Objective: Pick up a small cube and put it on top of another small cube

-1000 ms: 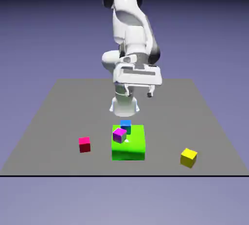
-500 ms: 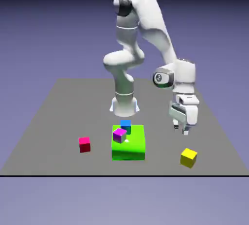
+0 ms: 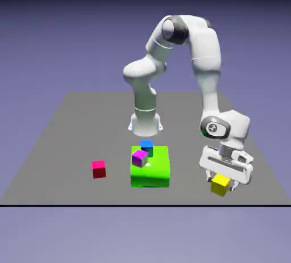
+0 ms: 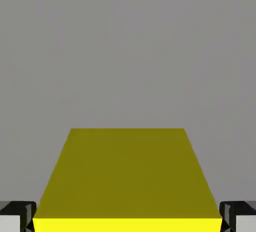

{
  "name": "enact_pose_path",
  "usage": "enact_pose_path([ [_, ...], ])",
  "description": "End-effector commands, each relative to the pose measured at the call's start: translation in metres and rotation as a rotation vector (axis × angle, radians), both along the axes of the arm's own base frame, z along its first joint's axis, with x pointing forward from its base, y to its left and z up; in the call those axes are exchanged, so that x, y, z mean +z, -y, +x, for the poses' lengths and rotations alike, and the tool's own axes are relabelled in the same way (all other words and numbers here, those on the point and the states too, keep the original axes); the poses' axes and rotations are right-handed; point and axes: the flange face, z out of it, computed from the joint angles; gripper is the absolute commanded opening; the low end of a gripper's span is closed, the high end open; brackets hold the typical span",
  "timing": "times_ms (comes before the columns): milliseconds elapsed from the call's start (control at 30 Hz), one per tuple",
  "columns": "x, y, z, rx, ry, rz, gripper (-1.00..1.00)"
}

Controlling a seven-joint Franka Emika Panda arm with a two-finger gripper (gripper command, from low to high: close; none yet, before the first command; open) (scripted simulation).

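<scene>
The small yellow cube (image 3: 219, 187) rests on the grey table at the exterior view's lower right. My gripper (image 3: 221, 183) has come down over it, one finger on each side. In the hand view the yellow cube (image 4: 127, 176) fills the space between the two grey fingertips (image 4: 17, 218), but the gripper (image 4: 128, 222) is not yet shut on it. The small blue cube (image 3: 146, 144) sits at the far edge of the big green block (image 3: 156, 171), well to the exterior view's left of the gripper.
A purple cube (image 3: 139, 157) lies on the green block just in front of the blue cube. A magenta-red cube (image 3: 99, 168) sits on the table (image 3: 68, 131) further to the exterior view's left. The table's front edge runs close below the yellow cube.
The arm swung from above the green block to the exterior view's right and dropped onto the yellow cube. The jaws, wide open before, are still wide open around the cube.
</scene>
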Motion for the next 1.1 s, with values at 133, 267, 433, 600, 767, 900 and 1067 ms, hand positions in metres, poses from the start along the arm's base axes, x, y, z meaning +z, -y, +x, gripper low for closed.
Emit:
enact_pose_path([
  [133, 0.064, -0.012, -0.015, 0.000, 0.000, 0.001, -1.00],
  [267, 0.105, 0.045, -0.002, -0.271, 0.008, 0.009, -1.00],
  [433, 0.150, 0.119, -0.002, -0.612, 0.012, 0.014, -1.00],
  [600, 0.187, 0.190, -0.020, -0.942, 0.010, 0.012, -1.00],
  [767, 0.215, 0.253, -0.055, -1.261, 0.001, 0.001, -1.00],
  [900, 0.188, 0.263, -0.057, -1.274, 0.004, -0.001, -1.00],
  [1067, 0.150, 0.273, -0.063, -1.274, 0.001, 0.001, 1.00],
])
